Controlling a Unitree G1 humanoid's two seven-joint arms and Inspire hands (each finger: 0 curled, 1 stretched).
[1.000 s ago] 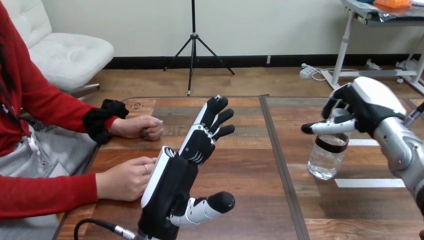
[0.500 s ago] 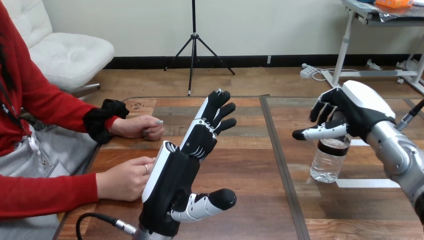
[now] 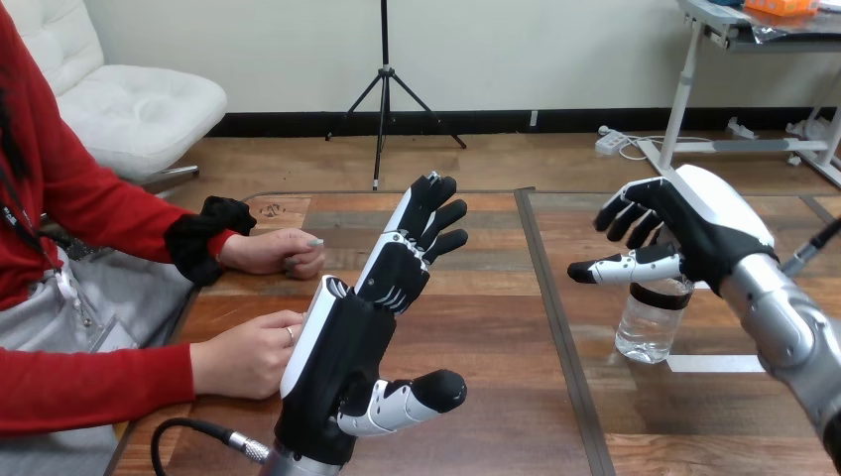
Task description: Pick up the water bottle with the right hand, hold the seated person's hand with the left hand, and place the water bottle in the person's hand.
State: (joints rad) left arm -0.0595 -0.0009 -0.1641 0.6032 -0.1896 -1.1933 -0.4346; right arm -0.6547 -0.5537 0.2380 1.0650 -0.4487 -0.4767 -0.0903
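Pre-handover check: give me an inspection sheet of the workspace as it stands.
surface: wooden table, dark seam running down its middle.
job's things: water bottle upright on the table's right half; the person's nearer hand and farther hand rest on the table at its left, neither holding anything.
clutter: white tape strips on the table by the bottle.
hands: left hand open, raised upright beside the person's nearer hand, contact cannot be told; right hand open over the bottle's top, not closed on it.
cables: a black cable at the left hand's wrist.
surroundings: a person seated at the table's left side.
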